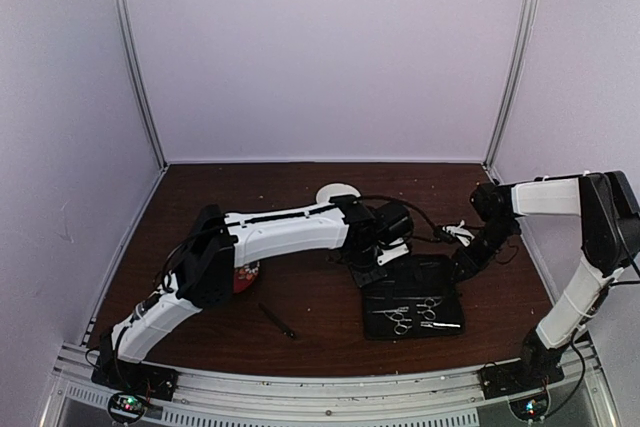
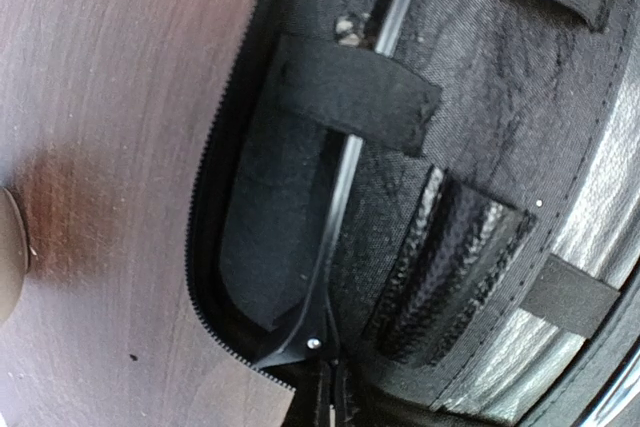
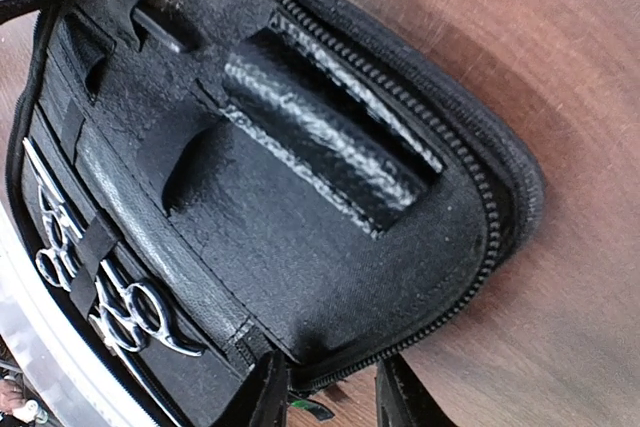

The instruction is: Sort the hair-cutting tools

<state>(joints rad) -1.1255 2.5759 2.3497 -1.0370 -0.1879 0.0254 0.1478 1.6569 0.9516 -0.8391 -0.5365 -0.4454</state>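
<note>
Left to right:

- black stick (image 1: pixel 278 320) lies loose on the table, well apart from the case (image 1: pixel 437 272) and not yet sorted. It sits near the left arm's elbow. Any low sweep of that arm could knock it toward the near edge.
- red plate (image 1: pixel 247 275) is half hidden under the same arm, so the same clipping risk applies.
- left gripper (image 2: pixel 325 402) is clenched on the tail of a thin black clip (image 2: pixel 338 209), which is threaded under an elastic strap (image 2: pixel 350 92) inside the case. If it pushes off-axis, the tip can catch on the fabric or the strap can bunch up. If it lets go too soon, the clip may tilt out.
- left-hand scissors (image 1: pixel 400 319) and right-hand scissors (image 1: pixel 430 305) are already strapped in the near half of the case. A jolt to the case could work them loose.
- right gripper (image 3: pixel 335 367) has its jaws on either side of the case's zipper rim, but it has no hold on the case yet. The bite is shallow — if it slips, the left arm's push could drag the whole case.

Main worry: both arms are working on one soft case.
</note>
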